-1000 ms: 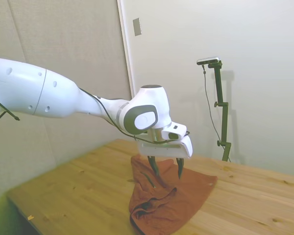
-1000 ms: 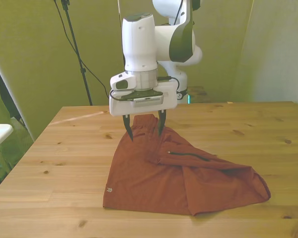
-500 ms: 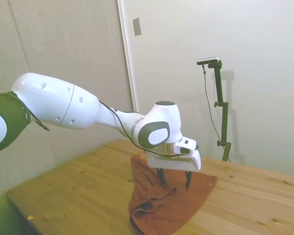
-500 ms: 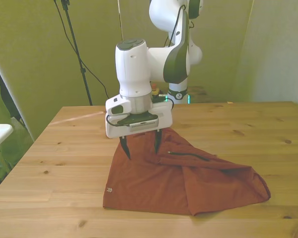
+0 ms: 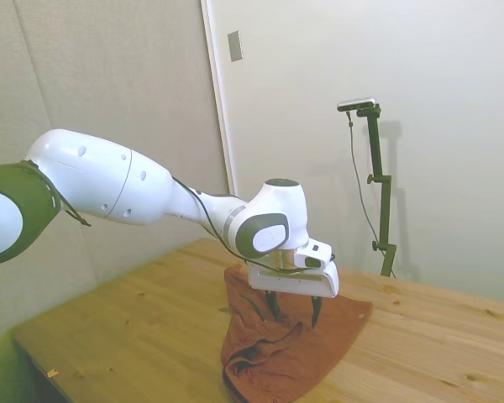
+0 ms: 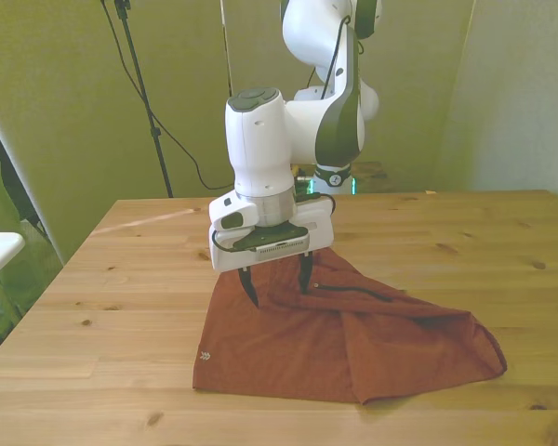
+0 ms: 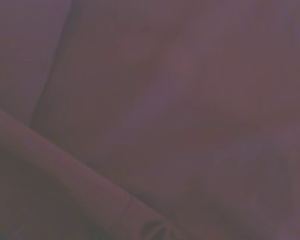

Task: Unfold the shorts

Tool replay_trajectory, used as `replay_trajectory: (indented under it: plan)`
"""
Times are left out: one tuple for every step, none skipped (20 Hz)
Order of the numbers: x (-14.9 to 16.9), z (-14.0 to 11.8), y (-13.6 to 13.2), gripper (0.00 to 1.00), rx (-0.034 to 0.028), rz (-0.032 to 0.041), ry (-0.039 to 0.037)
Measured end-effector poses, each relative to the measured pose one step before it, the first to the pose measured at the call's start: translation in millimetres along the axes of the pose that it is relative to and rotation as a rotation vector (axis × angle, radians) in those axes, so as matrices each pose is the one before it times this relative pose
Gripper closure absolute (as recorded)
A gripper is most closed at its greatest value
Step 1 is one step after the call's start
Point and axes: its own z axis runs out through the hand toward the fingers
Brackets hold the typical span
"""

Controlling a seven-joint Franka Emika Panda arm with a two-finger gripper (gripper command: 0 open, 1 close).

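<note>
Table (image 6: pixel 121 279): the wooden surface you are working over; it carries the whole garment.
Arm (image 5: pixel 134 189): white, reaching low over the cloth, wrist tilted slightly.
Shorts (image 6: pixel 288 344): rust-orange, lying folded and bunched at the table's middle, nearer the front view's right; a dark zip line (image 6: pixel 353 292) crosses the upper fold, and a small pale mark (image 6: pixel 203 356) sits at the near corner on the front view's left.
Gripper (image 6: pixel 277 283): fingers spread apart, tips down at the upper fold of the cloth, pinching nothing that you can see.
Wrist view: only blurred cloth (image 7: pixel 190 100) fills it, so you cannot judge layers from there.
Risk: you may pinch several layers at once, dragging the folded bundle instead of opening it.
Risk: tips pressed too low could scrape the table.
</note>
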Motion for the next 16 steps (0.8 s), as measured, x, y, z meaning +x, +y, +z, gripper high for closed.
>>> replay_trajectory:
  plan:
    - [-0.09, 1.08, 0.01, 1.00, 0.00196, 0.00206, -0.00212]
    - [-0.16, 0.96, -0.15, 1.00, 0.00158, 0.00137, -0.00218]
    - [-0.27, 0.96, -0.43, 1.00, 0.00030, -0.00034, -0.00204]
    - [-0.43, 1.16, -0.52, 1.00, -0.00004, -0.00075, -0.00255]
    - [-0.37, 1.23, -0.33, 1.00, -0.00040, -0.00054, -0.00316]
    - [-0.29, 1.30, -0.17, 1.00, -0.00065, -0.00028, -0.00347]
    - [-0.05, 1.32, 0.06, 1.00, -0.00066, 0.00009, -0.00191]
    - [-0.01, 1.24, 0.12, 1.00, -0.00069, 0.00018, -0.00180]
    - [0.07, 0.41, 0.23, 1.00, -0.00035, 0.00035, -0.00045]
    - [0.05, -0.02, 0.21, 1.00, -0.00015, 0.00035, 0.00004]
    - [0.03, -0.02, 0.15, 1.00, -0.00011, 0.00023, 0.00000]
    - [0.06, 0.06, 0.26, 1.00, -0.00022, 0.00042, -0.00007]
    - [0.04, 0.02, 0.22, 1.00, -0.00018, 0.00035, -0.00004]
    - [0.02, -0.04, 0.10, 1.00, -0.00005, 0.00025, 0.00004]
    - [-0.01, 0.02, 0.04, 1.00, -0.00004, 0.00018, -0.00006]
    - [-0.05, -0.04, 0.12, 1.00, -0.00007, 0.00056, -0.00003]
